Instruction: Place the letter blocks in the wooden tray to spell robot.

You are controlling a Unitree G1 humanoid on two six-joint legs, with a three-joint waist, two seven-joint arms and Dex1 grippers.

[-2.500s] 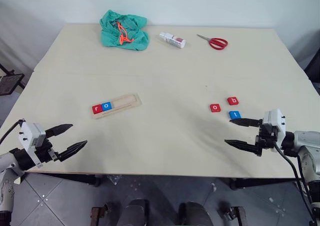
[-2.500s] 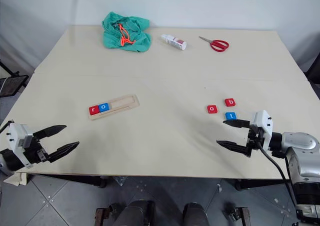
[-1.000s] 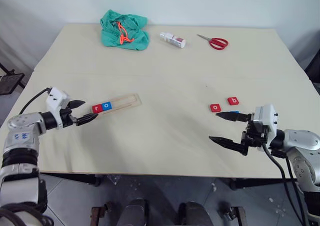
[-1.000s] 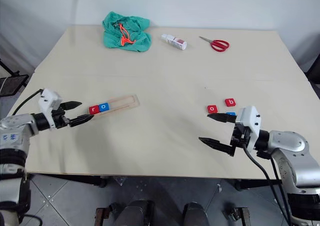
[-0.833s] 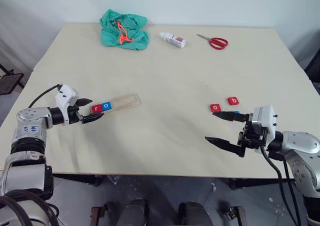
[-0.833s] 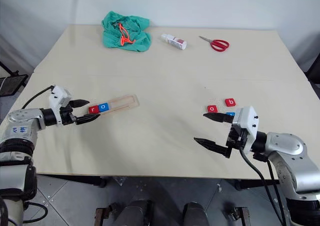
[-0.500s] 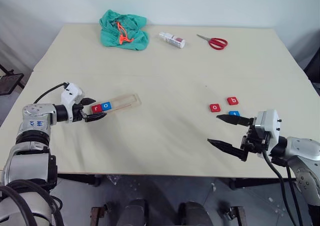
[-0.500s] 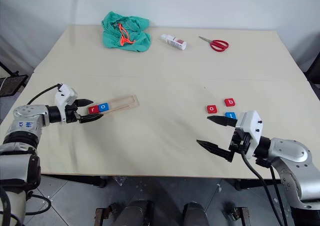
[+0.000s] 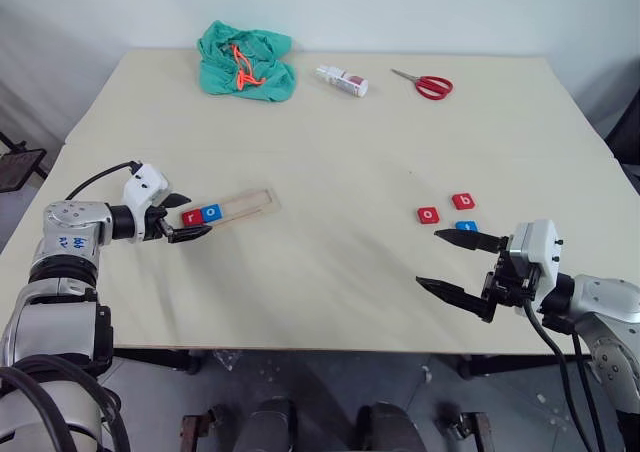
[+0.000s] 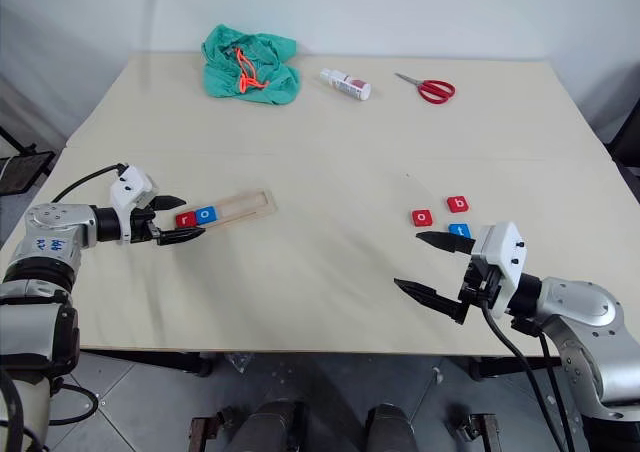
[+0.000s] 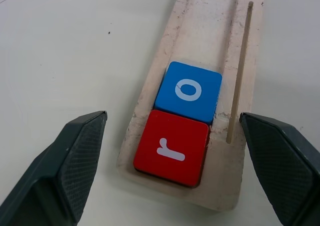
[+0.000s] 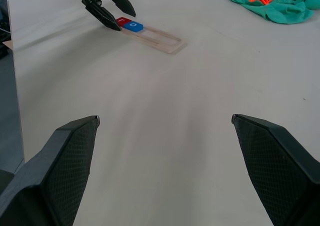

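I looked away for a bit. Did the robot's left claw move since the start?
Yes. The left gripper came up from the table's near edge to the end of the wooden tray, its open fingers now either side of the red r block.

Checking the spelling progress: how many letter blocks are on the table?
5: red r and blue o in the wooden tray; red o, red b, blue t loose at right.

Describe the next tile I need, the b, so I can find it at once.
On the table's right side, three loose tiles lie near the right gripper. The b tile is the red one farthest from that gripper, beside a red o and a blue tile.
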